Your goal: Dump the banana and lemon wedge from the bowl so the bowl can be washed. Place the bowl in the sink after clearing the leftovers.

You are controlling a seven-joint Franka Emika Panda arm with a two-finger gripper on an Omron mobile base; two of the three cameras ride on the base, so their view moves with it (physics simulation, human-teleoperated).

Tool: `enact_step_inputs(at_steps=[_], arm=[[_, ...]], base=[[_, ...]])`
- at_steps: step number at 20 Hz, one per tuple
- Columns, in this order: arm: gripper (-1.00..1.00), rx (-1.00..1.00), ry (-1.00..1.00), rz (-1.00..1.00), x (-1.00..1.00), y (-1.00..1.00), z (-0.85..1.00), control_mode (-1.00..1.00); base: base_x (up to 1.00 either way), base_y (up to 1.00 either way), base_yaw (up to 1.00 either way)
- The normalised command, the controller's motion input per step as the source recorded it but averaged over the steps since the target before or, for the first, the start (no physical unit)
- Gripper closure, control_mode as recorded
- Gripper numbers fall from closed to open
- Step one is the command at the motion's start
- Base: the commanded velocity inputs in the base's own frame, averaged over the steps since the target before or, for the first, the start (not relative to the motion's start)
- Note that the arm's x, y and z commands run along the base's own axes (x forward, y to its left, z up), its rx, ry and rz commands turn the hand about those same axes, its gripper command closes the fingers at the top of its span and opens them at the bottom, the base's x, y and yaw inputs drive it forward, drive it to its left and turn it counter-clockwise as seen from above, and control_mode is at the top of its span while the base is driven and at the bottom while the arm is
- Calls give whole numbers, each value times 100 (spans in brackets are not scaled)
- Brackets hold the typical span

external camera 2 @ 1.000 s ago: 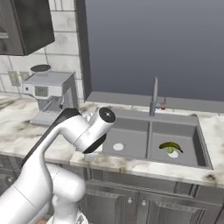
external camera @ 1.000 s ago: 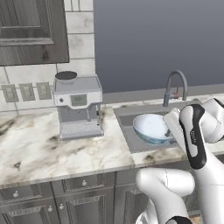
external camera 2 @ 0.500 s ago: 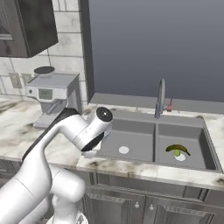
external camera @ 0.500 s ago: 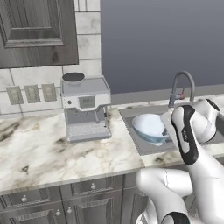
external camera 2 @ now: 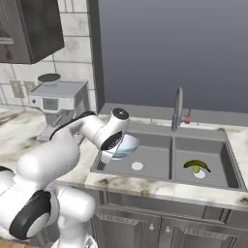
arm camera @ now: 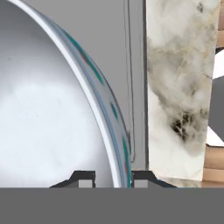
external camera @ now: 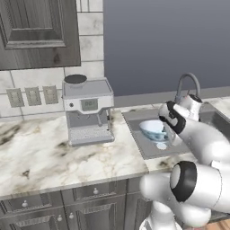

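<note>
Gripper (arm camera: 113, 179): fingertips either side of the bowl (arm camera: 52, 113) rim, clamped on it. Bowl: pale blue-white, glossy inside, teal-marked rim, held above the sink (external camera 2: 160, 167) left basin, near its counter-side edge. Right basin: banana (external camera 2: 196, 164) over the drain. Faucet (external camera 2: 178, 109) at the rear edge.

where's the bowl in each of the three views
Left base view: the bowl sits right of centre, over the sink's near basin, beside the arm.
Right base view: the bowl is left of centre, at the end effector, above the left basin.
Hand view: the bowl's inside covers the left half.
Shared landmark: the sink.
</note>
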Motion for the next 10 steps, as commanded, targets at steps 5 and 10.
enact_step_inputs(at_steps=[5,10], arm=[[100,3,25,-9,78,-74,-19,-100],[100,5,0,-1,3,-12,-31,-100]], base=[[0,0,0],[0,0,0]])
